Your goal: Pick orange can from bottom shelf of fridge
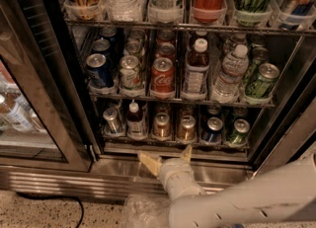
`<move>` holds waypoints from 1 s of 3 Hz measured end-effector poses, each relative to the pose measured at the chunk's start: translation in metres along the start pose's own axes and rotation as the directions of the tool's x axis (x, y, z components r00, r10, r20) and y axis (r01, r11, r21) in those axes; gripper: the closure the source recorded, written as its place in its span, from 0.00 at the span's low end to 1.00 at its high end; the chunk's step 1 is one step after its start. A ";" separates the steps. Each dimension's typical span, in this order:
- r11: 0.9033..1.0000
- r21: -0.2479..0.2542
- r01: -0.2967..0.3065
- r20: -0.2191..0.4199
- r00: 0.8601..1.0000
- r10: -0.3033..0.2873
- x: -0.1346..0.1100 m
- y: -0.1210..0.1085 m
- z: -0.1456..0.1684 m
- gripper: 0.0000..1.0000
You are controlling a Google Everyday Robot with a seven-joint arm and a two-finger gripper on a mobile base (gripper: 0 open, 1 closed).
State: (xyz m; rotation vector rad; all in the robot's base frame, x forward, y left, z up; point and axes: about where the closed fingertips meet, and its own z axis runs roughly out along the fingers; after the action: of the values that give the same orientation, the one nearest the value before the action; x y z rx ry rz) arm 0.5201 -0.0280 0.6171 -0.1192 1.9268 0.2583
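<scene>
Locate the gripper low in front of the fridge, over the steel sill. Its two fingers stand spread apart and hold nothing. The orange can stands upright on the bottom shelf, between a brownish can and the dark blue can. The gripper sits just below the orange can and does not touch it.

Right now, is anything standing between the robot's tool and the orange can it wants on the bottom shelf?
Nothing visible does. The open tool sits just below and in front of the orange can, which stands at the front of the bottom shelf. A brownish can and a dark blue can crowd its sides.
</scene>
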 end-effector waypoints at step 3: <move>0.965 0.257 -0.047 0.175 0.985 0.001 -0.012 -0.062 0.018 0.05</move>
State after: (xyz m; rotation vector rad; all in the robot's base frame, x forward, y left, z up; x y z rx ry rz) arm 0.5534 -0.0846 0.6143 0.0990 1.7713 0.0278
